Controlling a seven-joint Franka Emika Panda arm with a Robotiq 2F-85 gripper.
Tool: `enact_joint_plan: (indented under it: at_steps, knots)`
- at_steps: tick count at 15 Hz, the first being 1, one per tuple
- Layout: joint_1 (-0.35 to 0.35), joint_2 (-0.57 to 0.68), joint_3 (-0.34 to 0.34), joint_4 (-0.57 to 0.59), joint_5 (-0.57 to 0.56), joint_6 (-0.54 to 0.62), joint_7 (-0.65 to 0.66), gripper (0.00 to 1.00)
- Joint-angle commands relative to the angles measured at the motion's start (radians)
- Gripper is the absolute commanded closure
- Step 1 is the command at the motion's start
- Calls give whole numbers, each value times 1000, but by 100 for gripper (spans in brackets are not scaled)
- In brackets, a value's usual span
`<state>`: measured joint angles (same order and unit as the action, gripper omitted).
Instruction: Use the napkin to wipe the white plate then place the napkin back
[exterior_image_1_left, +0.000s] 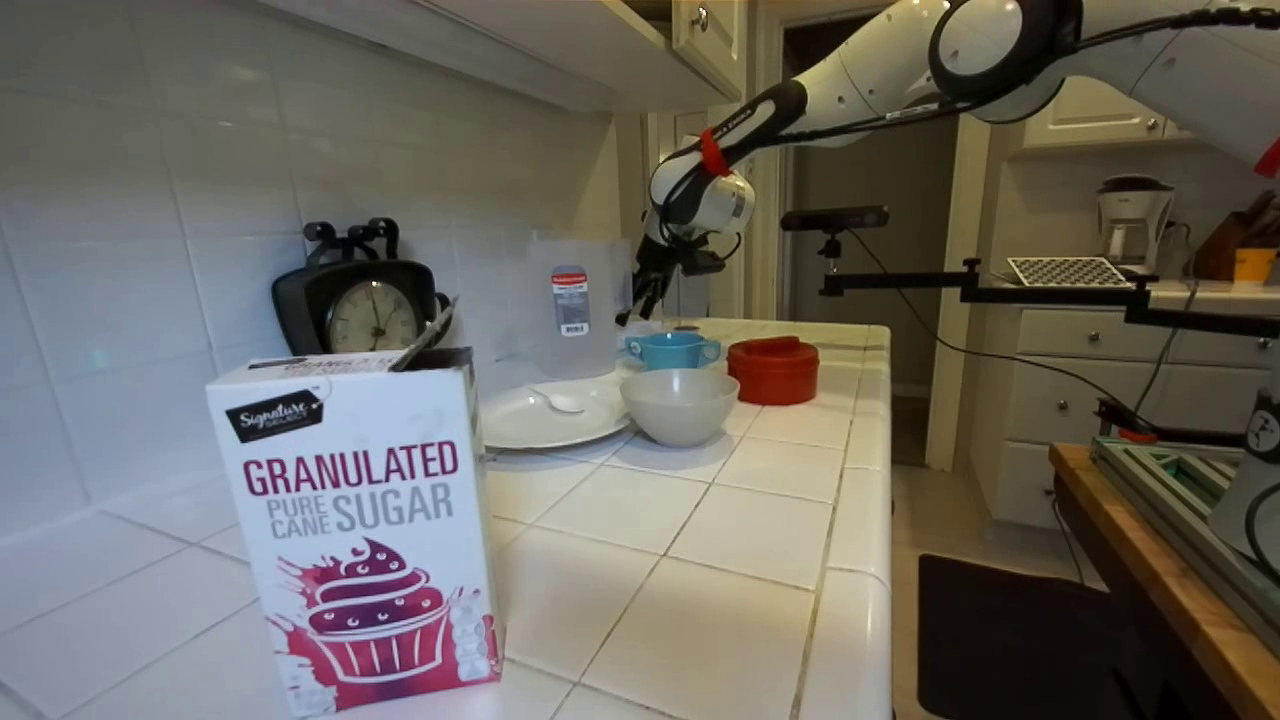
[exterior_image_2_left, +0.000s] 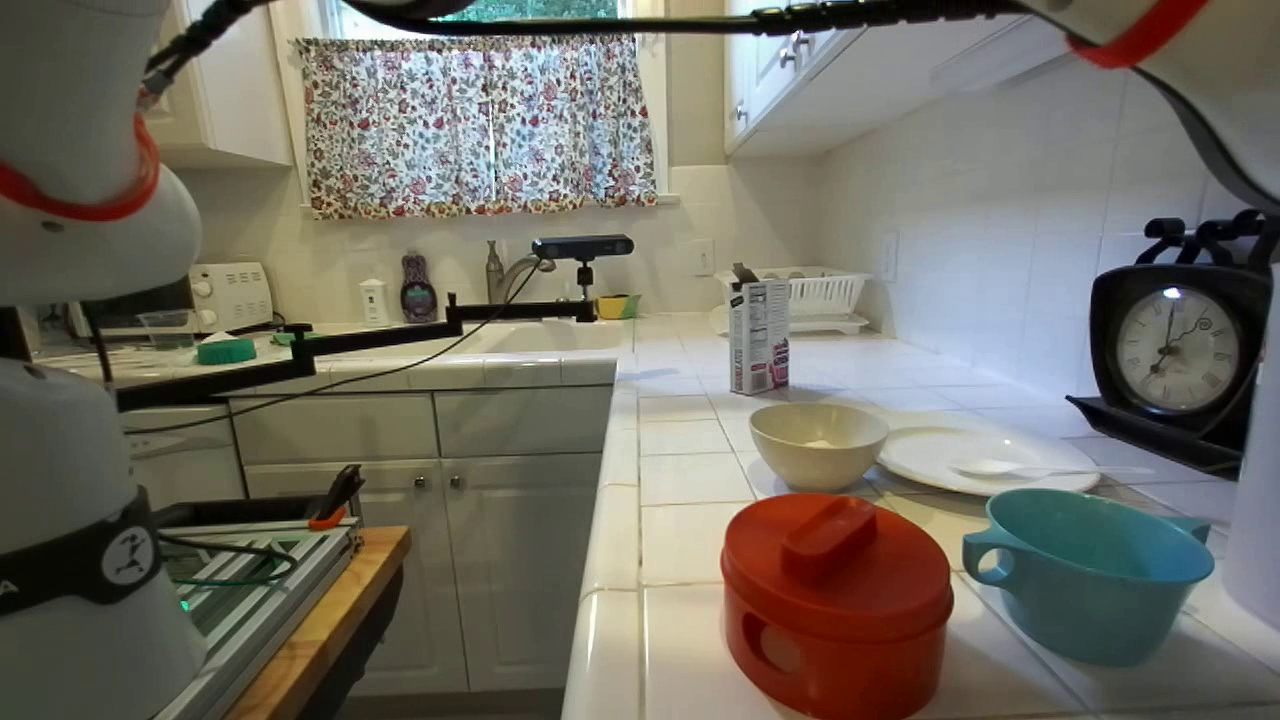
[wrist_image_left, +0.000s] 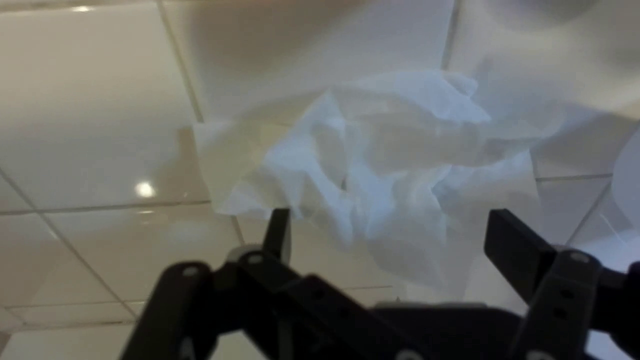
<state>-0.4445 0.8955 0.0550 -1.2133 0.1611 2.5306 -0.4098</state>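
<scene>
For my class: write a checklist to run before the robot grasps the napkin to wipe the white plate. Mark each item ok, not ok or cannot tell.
1. Gripper open: ok, jaws wide apart.
2. Napkin in sight: ok, crumpled on the tiled counter.
3. Fingertips low enough to grasp it: cannot tell, the gap is unclear.
4. White plate bare for wiping: not ok, a white spoon rests on it.
5. Bowl clear of the plate: cannot tell; it stands beside the plate, any contact hidden.
</scene>
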Motion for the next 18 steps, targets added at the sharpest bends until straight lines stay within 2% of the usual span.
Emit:
enact_joint_plan:
  at_steps: [1, 2, 5, 6, 14, 15, 18]
  knots:
    - [-11, 77, 18, 114, -9, -40, -52, 0]
    - [-12, 87, 19, 124, -11, -41, -57, 2]
    - [-12, 111, 18, 150, -21, -42, -64, 18]
    - [-12, 117, 19, 158, -23, -41, -66, 35]
    - [-19, 118, 26, 186, -29, -43, -79, 96]
    - [-21, 115, 28, 185, -26, -46, -80, 100]
    - [-26, 93, 27, 163, -21, -38, -74, 100]
